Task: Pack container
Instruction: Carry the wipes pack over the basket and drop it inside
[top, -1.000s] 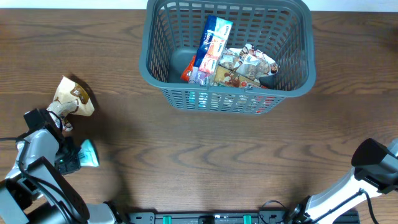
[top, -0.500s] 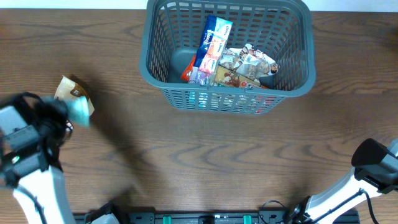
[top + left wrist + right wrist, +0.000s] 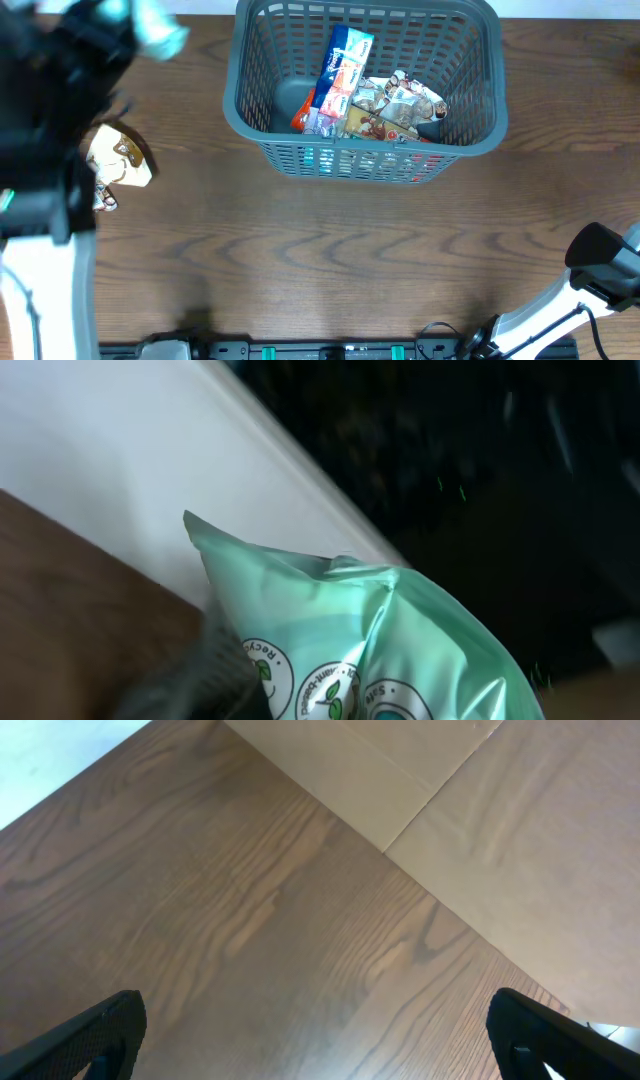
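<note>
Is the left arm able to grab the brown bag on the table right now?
Probably not right now. The left arm has its jaws shut on a green pouch, so there is no room. The brown bag itself lies in the open on the table beside the arm.

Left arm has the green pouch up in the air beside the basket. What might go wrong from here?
1. The green pouch sticks out beyond the left gripper and both are blurred; a loose hold might drop it short of the container.
2. A low pass might snag the rim and shove the container.
3. The tan packet lies beside the arm and might be knocked.
</note>
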### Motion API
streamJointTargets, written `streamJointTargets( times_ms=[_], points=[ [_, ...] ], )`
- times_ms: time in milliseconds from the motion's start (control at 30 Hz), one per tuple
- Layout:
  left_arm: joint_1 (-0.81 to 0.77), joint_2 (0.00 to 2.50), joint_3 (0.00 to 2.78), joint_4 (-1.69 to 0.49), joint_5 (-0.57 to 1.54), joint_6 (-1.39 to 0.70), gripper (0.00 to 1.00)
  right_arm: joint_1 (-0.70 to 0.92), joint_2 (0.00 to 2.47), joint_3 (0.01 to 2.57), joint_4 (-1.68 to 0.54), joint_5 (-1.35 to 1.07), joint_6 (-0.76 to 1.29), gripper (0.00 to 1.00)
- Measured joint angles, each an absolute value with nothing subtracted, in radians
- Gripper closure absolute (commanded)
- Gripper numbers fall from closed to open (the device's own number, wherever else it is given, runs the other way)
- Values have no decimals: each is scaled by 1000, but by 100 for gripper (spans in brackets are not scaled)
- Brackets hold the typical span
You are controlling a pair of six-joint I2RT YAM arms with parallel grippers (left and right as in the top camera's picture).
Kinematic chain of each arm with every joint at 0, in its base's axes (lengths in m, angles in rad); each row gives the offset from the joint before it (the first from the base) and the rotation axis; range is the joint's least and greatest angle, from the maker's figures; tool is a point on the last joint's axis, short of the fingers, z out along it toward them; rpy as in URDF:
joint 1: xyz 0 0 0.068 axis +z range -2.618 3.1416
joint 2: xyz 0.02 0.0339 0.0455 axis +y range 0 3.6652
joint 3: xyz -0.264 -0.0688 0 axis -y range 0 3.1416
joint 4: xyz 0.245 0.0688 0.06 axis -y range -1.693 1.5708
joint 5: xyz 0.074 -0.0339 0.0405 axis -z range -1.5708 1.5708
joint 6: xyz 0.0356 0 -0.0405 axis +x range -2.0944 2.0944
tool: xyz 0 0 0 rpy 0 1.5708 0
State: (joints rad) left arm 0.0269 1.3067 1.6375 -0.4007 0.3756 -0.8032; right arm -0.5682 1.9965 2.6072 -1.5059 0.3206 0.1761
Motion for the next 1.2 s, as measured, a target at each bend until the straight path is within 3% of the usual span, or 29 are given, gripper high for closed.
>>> streamJointTargets(
  times_ms=[333,900,967,1000,1033,1200],
  points=[
    [-261,1722,1800,-480,413,-664,94,-568,1996,2607,-1506,321,176,1],
    [-373,1757,1828,-752,302,-488,94,-568,1996,2607,-1506,321,176,1],
    [-373,1757,1828,-770,281,-477,88,-568,1996,2607,-1506,321,176,1],
    [-373,1757,1828,-776,272,-471,78,-568,1996,2607,-1506,321,176,1],
    [-373,1757,1828,-781,264,-465,74,-568,1996,2607,-1506,321,176,1],
    [-373,1757,1828,-785,242,-447,73,-568,1996,2607,-1506,321,176,1]
  ],
)
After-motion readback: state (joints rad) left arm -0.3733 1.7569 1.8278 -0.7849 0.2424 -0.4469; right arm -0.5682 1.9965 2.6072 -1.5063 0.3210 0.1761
